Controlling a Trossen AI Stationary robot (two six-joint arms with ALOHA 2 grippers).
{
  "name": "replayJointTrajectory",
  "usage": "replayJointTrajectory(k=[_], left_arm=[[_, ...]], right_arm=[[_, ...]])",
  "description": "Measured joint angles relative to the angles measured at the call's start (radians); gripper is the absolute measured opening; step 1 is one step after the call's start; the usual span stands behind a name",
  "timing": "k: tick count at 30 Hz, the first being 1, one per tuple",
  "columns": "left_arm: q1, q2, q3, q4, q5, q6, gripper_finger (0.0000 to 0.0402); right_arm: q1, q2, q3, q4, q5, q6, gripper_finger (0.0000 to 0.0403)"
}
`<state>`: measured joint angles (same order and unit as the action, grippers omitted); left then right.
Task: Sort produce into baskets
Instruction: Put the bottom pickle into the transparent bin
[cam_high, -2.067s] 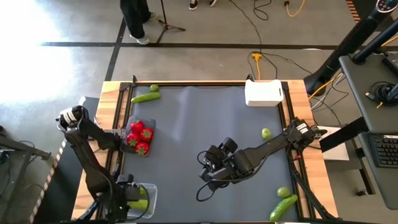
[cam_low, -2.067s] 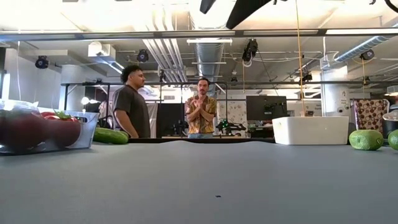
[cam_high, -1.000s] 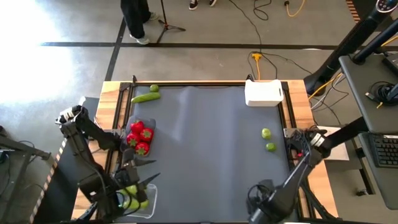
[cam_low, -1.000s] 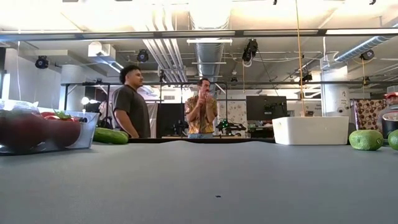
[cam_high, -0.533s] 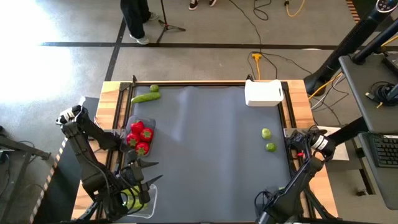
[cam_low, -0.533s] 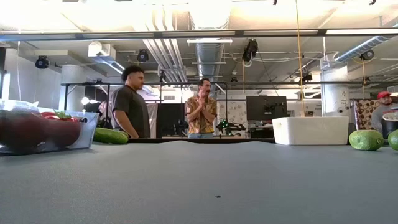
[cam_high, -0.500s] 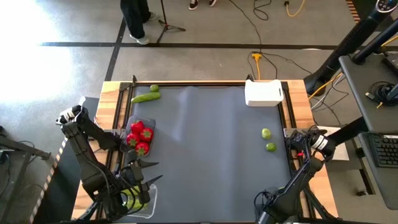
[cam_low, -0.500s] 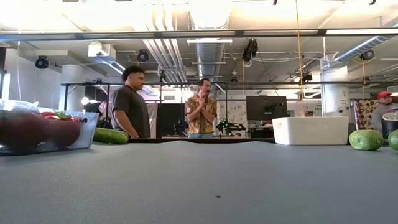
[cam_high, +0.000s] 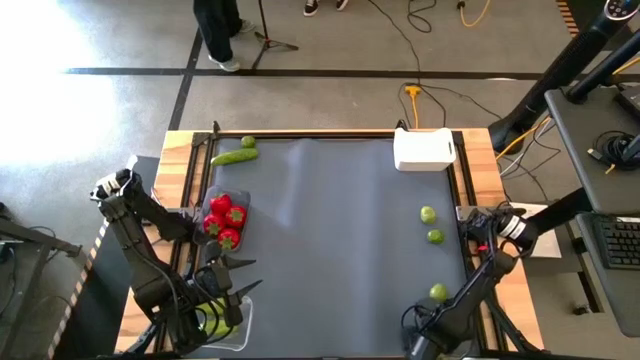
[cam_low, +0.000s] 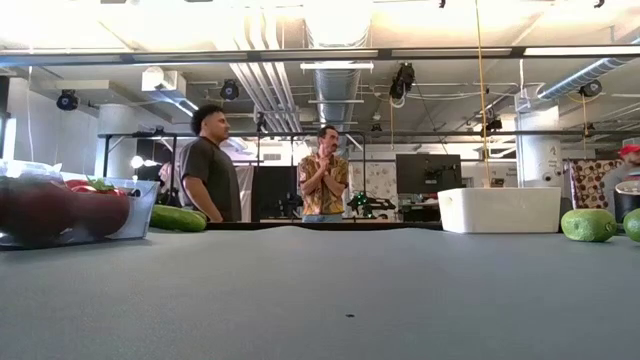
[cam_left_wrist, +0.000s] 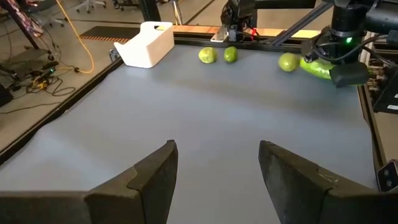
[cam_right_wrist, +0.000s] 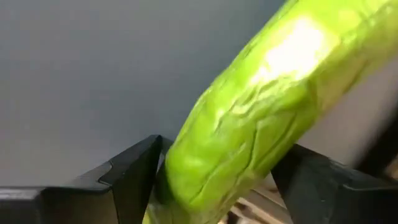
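Observation:
My right gripper is at the table's near right corner, open around a long green cucumber and closing on it; in the high view the arm hides it. My left gripper is open and empty above a clear tub with green pieces at the near left. Red pieces lie in another clear tub. A second cucumber and a lime ball lie on the mat at the far left. Three lime balls lie at the right. My right gripper has the cucumber between its two fingers, which lie across it on its two sides. One end sticks out beside the gripper, low over the mat. Whether it is lifted clear, I cannot tell.
A white box stands at the far right edge. The wide middle of the grey mat has nothing on it. People stand in the room beyond the table's far edge.
My right gripper has gone from the table's middle to the near right corner and come over the cucumber. A lime ball that the arm covered now shows beside it, a little farther from the near edge than before. My left gripper has risen out of the near-left tub.

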<state>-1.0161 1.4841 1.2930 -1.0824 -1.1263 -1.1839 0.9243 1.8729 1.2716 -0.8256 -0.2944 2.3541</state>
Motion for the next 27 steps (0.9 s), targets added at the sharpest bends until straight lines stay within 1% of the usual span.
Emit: replayJointTrajectory(k=[2,5,9,12,14,19,23,27], left_arm=[[0.0,0.0,0.0,0.0,0.0,0.0,0.0208],[0.0,0.0,0.002,-0.001,0.011,0.009,0.0208],[0.0,-0.004,0.034,-0.01,0.039,0.084,0.0208],[0.0,-0.005,0.066,-0.043,0.045,0.1,0.0208],[0.0,-0.006,0.084,-0.062,0.045,0.102,0.0208],[0.0,-0.006,0.097,-0.064,0.038,0.099,0.0208],[0.002,-0.006,0.091,-0.06,0.038,0.087,0.0208],[0.002,-0.006,0.089,-0.058,0.047,0.082,0.0208]], right_arm=[[-0.014,0.0,0.006,0.001,0.05,-0.017,0.0267],[-0.044,0.002,0.018,0.006,0.103,-0.05,0.0232],[-0.097,0.003,0.042,0.007,0.108,-0.142,0.0179],[-0.139,0.003,0.073,-0.011,0.106,-0.24,0.0149],[-0.172,0.003,0.105,-0.019,0.131,-0.314,0.0147],[-0.256,0.003,0.176,-0.032,0.275,-0.539,0.0147],[-0.315,0.003,0.19,0.012,0.332,-0.804,0.0155],[-0.336,0.003,0.19,0.12,0.408,-1.088,0.0154]])
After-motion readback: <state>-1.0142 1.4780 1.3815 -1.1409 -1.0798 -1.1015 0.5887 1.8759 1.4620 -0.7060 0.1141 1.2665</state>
